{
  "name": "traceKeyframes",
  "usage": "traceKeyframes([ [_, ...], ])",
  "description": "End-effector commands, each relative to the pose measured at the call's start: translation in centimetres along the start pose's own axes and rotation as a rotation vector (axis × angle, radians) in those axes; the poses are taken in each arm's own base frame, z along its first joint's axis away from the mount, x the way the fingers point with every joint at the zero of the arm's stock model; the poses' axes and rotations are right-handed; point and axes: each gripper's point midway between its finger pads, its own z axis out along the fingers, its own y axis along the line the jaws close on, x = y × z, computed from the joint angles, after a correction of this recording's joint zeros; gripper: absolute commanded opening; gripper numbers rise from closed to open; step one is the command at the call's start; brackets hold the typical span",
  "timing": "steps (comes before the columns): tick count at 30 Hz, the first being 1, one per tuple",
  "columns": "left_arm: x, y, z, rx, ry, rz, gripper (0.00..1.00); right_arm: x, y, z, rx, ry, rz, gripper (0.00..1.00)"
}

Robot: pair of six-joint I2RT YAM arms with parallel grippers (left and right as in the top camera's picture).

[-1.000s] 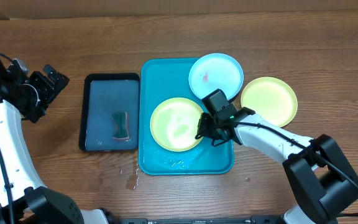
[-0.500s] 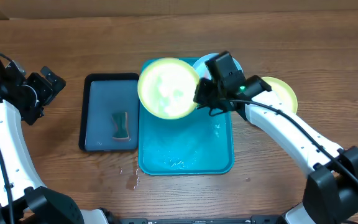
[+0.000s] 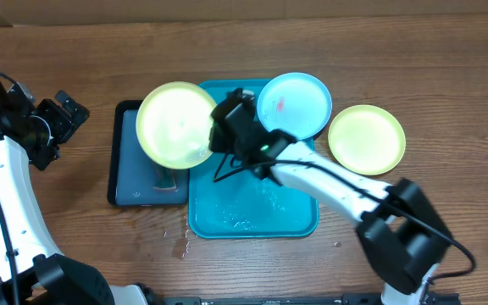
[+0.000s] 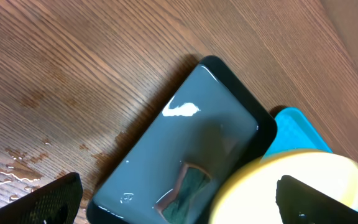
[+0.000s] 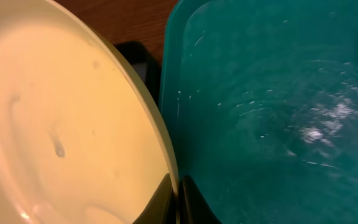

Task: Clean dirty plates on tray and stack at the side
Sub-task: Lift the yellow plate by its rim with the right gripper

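Note:
My right gripper (image 3: 216, 135) is shut on the rim of a pale yellow-green plate (image 3: 174, 123) and holds it in the air over the dark tray and the left edge of the turquoise tray (image 3: 299, 222). The right wrist view shows the rim pinched between my fingers (image 5: 178, 194), with the plate (image 5: 55, 124) beside the wet tray (image 5: 272, 112). A cyan-blue plate (image 3: 295, 103) with an orange-red smear rests on the tray's far right corner. A second yellow-green plate (image 3: 366, 139) lies on the table to the right. My left gripper (image 3: 62, 119) is open and empty at the far left.
A dark navy tray (image 3: 134, 161) of water holds a green sponge (image 3: 167, 176), which also shows in the left wrist view (image 4: 188, 186). Water drops lie on the wood (image 3: 179, 246) near the turquoise tray's front left corner.
My right gripper has lifted the yellow-green plate off the turquoise tray and carried it left, now over the dark tray. The left arm has not moved.

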Motion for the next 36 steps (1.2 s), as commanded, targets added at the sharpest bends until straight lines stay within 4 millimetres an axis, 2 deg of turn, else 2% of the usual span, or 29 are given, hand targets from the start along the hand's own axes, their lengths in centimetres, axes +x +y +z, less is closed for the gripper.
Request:
traceKeyframes([
  [1,-0.4,0.0,-0.4,-0.004,-0.018,-0.004,1.0,-1.7,1.0,-0.3,0.054,-0.155,-0.065,0.04],
  [9,-0.4,0.0,-0.4,-0.004,-0.018,-0.004,1.0,-5.1,4.2,-2.0,0.061,-0.357,-0.302,0.04],
  [14,-0.4,0.0,-0.4,-0.004,-0.018,-0.004,1.0,-8.6,6.7,-3.8,0.07,-0.54,-0.54,0.04],
  [19,-0.4,0.0,-0.4,-0.004,-0.018,-0.005,1.0,-11.3,9.9,-6.4,0.03,-0.719,-0.674,0.04],
  [26,-0.4,0.0,-0.4,-0.004,-0.018,-0.005,1.0,-14.3,13.1,-10.8,0.025,-0.964,-0.801,0.04],
  [31,-0.4,0.0,-0.4,-0.004,-0.018,-0.005,1.0,-15.3,15.8,-14.1,-0.023,-1.132,-0.918,0.04],
  [36,-0.4,0.0,-0.4,-0.004,-0.018,-0.004,1.0,-15.8,16.5,-15.8,0.001,-1.22,-0.973,0.04],
])
